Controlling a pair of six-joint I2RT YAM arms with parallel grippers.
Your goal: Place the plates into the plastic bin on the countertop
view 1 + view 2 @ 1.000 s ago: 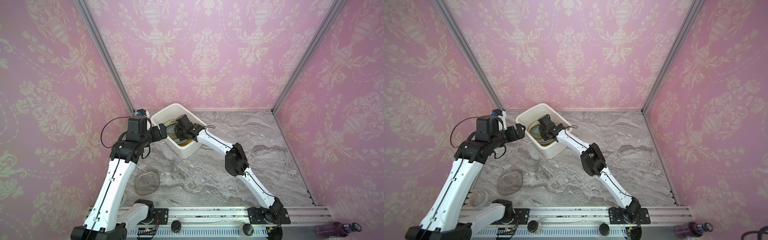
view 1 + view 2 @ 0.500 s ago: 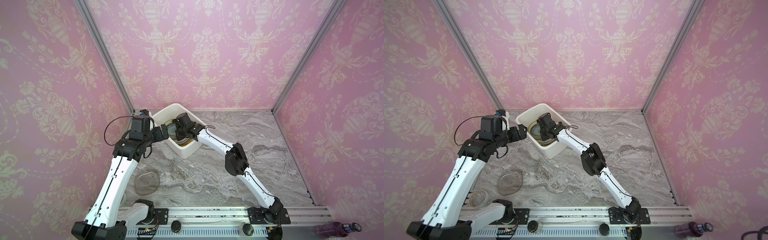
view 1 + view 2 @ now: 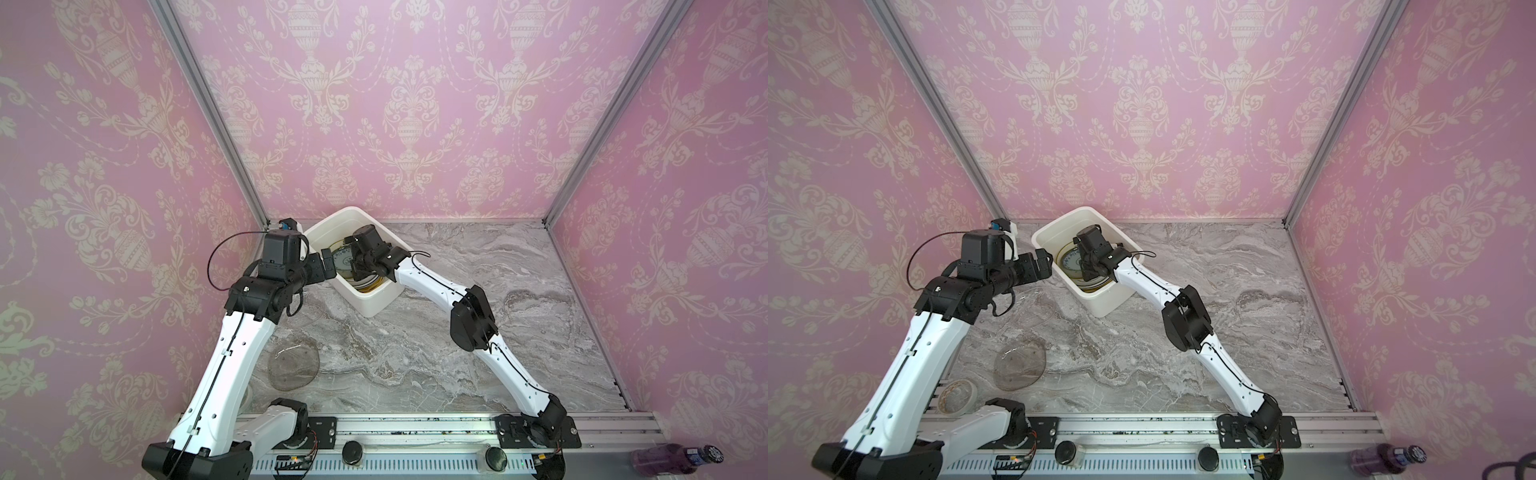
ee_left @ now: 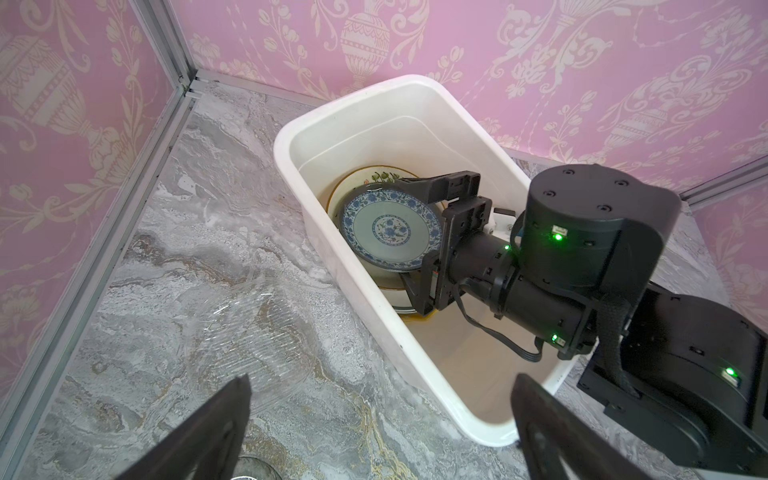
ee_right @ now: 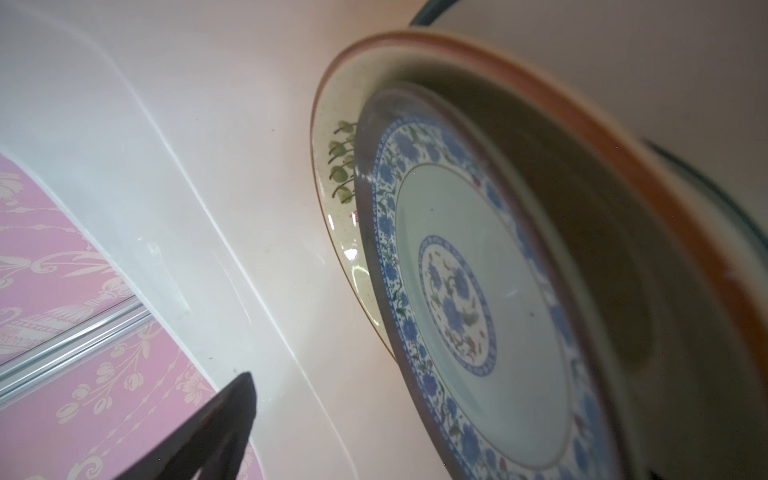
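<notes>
Right gripper has just sprung its fingers wide, leaving the blue-patterned round plate on the stack in the deep white plastic bin, centre-left in a top view; left gripper gapes empty, and a clear glass plate waits lower left on the grey marble countertop.

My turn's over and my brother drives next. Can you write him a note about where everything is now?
Left gripper: open, empty, beside the rim of the plastic bin.
Right gripper: open, down inside the bin, jaws either side of the blue patterned plate lying atop the stack.
Done: several plates stacked in the bin, the cream plate with green sprigs among them.
Left: a clear glass plate beside the bin and another near the front, both on the countertop.
Probably lift the right gripper out first.
</notes>
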